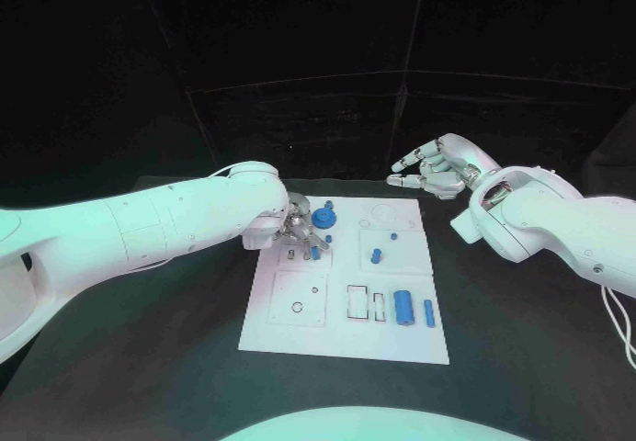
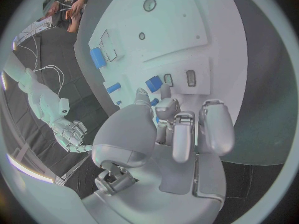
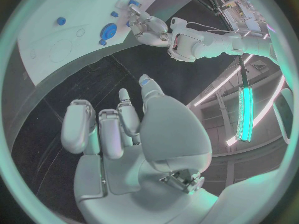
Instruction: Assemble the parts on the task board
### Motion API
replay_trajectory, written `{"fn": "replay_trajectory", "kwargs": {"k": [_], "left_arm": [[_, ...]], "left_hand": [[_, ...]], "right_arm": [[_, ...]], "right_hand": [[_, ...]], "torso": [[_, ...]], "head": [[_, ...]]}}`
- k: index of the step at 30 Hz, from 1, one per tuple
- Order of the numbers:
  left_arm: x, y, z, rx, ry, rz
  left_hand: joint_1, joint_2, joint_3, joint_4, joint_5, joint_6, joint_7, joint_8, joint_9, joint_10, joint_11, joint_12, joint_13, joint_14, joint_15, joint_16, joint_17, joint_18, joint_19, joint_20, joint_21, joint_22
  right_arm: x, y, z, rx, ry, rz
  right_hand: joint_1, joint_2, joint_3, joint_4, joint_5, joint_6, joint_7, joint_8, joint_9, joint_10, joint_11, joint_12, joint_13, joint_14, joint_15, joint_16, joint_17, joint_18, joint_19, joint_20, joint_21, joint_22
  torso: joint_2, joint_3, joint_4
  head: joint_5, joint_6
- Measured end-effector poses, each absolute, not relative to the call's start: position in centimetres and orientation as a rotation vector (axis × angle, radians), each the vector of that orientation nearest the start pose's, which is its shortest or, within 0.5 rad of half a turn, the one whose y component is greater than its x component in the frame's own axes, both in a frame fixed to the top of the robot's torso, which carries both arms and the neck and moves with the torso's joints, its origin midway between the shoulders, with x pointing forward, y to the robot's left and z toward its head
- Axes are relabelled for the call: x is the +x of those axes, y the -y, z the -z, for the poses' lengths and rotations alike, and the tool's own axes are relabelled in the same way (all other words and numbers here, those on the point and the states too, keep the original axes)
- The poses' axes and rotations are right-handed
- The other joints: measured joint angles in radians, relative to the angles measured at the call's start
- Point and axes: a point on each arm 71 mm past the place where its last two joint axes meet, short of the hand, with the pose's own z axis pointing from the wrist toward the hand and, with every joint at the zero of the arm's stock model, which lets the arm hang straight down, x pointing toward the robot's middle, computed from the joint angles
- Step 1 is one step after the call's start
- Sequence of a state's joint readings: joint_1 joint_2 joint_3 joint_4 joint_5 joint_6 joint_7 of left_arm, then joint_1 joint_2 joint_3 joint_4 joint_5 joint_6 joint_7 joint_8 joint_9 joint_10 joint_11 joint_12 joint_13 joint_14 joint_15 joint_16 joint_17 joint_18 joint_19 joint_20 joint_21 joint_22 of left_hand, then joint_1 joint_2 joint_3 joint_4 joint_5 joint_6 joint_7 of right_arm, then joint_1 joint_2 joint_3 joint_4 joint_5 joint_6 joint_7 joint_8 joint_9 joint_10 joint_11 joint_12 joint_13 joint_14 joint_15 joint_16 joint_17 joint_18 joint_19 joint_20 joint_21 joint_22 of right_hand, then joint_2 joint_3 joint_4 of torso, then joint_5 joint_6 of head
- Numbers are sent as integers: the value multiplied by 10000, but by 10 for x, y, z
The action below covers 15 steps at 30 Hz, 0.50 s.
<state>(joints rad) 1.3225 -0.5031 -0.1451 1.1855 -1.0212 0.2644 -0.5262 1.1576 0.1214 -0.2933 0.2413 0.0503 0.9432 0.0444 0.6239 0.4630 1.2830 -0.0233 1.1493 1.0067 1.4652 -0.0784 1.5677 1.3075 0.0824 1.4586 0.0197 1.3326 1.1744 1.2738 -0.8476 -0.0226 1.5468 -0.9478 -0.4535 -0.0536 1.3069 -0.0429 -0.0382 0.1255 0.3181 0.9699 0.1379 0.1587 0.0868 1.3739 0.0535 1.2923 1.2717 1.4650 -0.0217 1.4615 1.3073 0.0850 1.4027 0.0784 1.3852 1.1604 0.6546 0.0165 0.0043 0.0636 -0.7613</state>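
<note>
In the head view, the task board lies at the frame's centre on the desk. Its upper left corner is crowded: the left robot hand sits low over it, fingers among small blue parts, and the left arm bars approach from the frame's left. The right robot hand hangs off the board beyond its upper right corner, fingers apart and holding nothing. The board's lower left panel is bare; blue cylinders lie at lower right. Wide bare desk flanks the board at lower left and lower right.
</note>
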Motion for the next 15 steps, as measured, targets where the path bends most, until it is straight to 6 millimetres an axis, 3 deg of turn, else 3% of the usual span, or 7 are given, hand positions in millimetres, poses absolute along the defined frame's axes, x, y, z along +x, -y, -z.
{"fn": "replay_trajectory", "kwargs": {"k": [15], "left_arm": [[531, -137, 221, -310, -24201, 3342]], "left_hand": [[145, 145, 15, -125, 0, -109, 36, 125, 173, 0, 1, 48, 29, 0, 0, 0, 0, 6, 0, 0, 46, 21]], "right_arm": [[500, 204, 139, 3438, -15865, -9025]], "right_hand": [[0, 0, 0, 0, 72, 0, 0, 0, 0, 0, 0, 0, 1, 0, 1, 0, 0, 1, 0, 0, 0, 1]], "torso": [[3, -1, 0]], "head": [[-16, -27]]}}
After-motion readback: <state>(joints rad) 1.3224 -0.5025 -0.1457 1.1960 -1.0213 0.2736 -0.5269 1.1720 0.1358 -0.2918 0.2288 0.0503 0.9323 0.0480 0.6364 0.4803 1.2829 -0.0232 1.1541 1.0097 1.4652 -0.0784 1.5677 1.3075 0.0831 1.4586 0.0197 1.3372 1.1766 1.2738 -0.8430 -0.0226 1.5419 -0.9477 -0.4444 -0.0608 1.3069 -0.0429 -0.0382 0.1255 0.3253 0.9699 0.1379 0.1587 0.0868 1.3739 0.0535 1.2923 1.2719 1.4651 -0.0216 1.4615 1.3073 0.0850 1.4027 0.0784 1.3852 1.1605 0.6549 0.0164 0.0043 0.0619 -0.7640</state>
